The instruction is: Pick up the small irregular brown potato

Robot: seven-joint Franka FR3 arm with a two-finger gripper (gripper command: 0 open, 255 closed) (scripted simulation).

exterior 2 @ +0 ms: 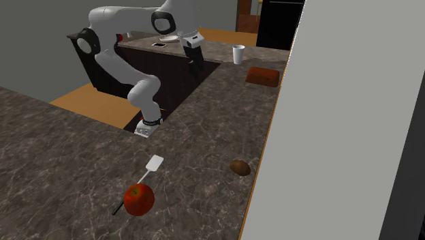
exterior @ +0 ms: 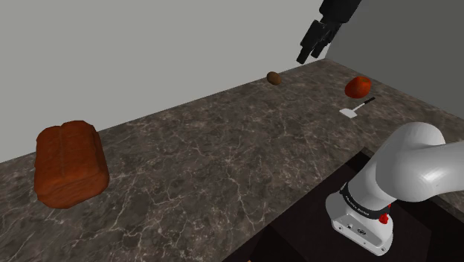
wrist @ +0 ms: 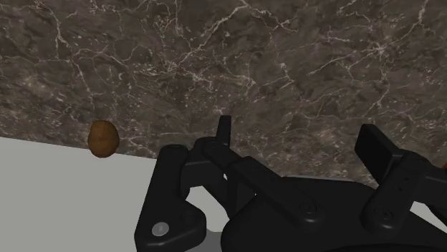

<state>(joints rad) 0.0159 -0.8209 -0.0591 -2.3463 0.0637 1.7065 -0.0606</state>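
Risk lay at the wall (exterior: 149,52): your gripper (exterior: 310,53) hung wide open, well above the counter (exterior: 223,149) and aside from the potato (exterior: 274,77), which sat just beside that wall, so a careless descent could have jammed a finger there.

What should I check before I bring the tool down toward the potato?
1. Tool open: ok. Its fingers stand apart with nothing between them.
2. Potato located: ok. It lies on the dark countertop, close to the grey wall.
3. Tool lined up over the potato: not ok. The tool hangs high, and the potato sits off to one side of the fingers.
4. Neighbours out of the way: ok. The red fruit and white spatula lie well apart from the potato.
5. Room for a finger between potato and wall: cannot tell.
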